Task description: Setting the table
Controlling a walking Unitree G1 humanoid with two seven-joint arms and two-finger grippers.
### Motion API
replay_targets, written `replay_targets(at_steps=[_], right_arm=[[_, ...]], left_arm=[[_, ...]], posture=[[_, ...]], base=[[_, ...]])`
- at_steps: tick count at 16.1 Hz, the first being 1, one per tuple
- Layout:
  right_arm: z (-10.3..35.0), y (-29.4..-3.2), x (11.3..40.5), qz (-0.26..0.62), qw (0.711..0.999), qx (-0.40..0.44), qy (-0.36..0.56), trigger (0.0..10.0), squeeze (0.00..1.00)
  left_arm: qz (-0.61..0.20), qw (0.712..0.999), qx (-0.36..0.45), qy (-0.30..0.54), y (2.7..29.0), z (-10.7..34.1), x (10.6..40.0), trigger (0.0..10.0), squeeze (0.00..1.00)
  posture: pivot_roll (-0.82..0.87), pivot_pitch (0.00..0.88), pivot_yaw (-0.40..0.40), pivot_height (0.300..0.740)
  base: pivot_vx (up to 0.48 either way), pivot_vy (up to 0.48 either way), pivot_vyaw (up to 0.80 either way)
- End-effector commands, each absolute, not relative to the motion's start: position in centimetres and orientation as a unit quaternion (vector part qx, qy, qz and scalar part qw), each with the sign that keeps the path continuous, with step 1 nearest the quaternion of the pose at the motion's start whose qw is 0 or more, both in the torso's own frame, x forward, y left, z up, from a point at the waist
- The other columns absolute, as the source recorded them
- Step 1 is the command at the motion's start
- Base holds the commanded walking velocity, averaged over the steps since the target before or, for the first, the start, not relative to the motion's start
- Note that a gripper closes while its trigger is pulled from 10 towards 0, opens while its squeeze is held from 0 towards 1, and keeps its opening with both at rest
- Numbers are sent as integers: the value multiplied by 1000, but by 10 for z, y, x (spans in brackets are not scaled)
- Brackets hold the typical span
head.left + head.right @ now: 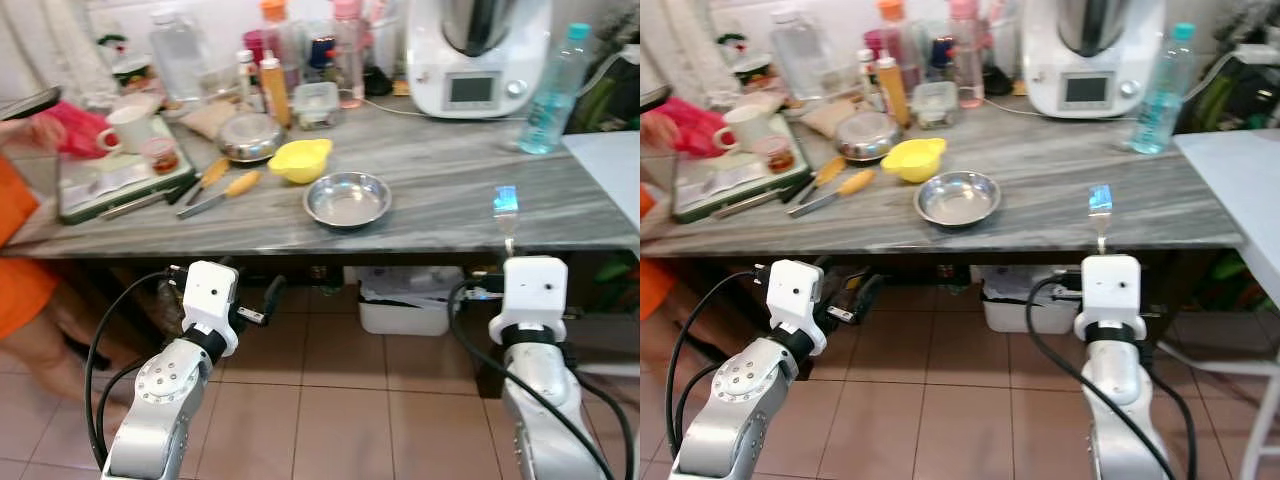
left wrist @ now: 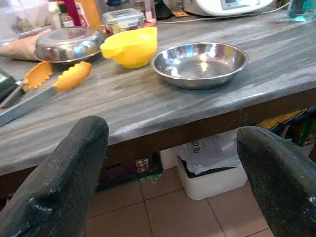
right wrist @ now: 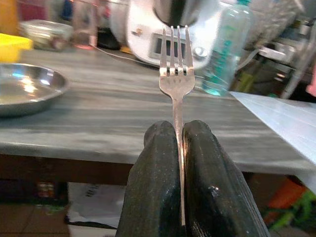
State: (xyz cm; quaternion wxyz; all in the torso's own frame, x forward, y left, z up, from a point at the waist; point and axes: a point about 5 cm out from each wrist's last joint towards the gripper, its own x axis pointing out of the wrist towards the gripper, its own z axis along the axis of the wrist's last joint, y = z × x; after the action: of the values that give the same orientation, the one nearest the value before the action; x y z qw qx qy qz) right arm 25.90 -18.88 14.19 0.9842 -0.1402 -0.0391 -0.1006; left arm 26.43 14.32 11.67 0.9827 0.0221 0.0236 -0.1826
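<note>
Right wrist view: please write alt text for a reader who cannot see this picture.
The right gripper, its two black fingers shut, holds a silver metal fork upright, tines up, before a grey marble-patterned countertop. On the countertop stand a round steel bowl, a white kitchen machine and a clear blue plastic bottle.

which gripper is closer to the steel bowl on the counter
Left, narrowly. The open left gripper sits in front of the counter edge, just left of the steel bowl and pointing at it. The right gripper, shut on a fork, stands further off to the bowl's right.
</note>
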Motion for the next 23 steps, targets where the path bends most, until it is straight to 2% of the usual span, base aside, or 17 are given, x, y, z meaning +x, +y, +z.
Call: replay_targets(at_steps=[1, 23], right_arm=[[148, -191, 256, -107, 982, -144, -50, 10000, 0], [151, -187, 255, -110, 982, -144, -57, 10000, 0]], left_arm=[[-204, 979, 22, 16, 142, 122, 265, 10000, 0], [-248, 968, 32, 31, 137, 119, 259, 10000, 0]], posture=[[-132, 0, 145, 740], [-132, 0, 152, 740]], base=[[0, 0, 0], [282, 0, 0]])
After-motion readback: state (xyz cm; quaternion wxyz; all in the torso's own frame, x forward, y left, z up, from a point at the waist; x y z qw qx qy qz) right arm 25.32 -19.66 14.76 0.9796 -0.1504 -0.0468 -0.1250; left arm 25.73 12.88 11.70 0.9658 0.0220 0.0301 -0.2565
